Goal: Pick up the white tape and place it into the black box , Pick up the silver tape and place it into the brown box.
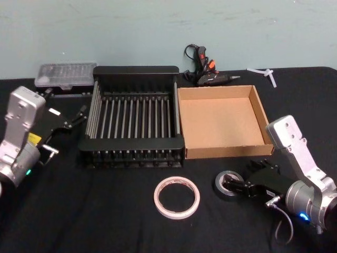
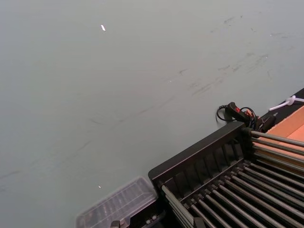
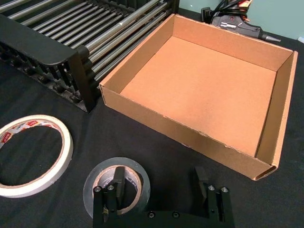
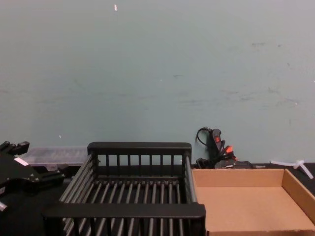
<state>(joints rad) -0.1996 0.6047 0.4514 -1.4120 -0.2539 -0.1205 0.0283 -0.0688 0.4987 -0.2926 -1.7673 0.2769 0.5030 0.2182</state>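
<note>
Right gripper low over the table, at the silver tape, which lies flat just in front of the brown box near wall. Wrist view: jaws spread wide, one finger down inside the roll's pale core, the other finger well outside the roll over bare cloth. So the near wall of the roll sits between the two fingers, not yet pinched. Closing should catch that wall, judging by the line-up

The relation that matters: silver tape is right at the right gripper, box straight beyond it, away from the robot. Roll axis is vertical, ring face up; a lift and a short carry forward over the low cardboard wall is likely all it needs

White tape flat on the black cloth, toward the robot's left of the silver roll, near but apart from it, and in front of the black box. It lies about midway between the arms, perhaps a little nearer the right one

Left gripper held up beside the left wall of the black box, well away from both tapes, idle. Its fingers look parted, holding nothing

Both boxes hold no tape yet; neither half of the task is done
</note>
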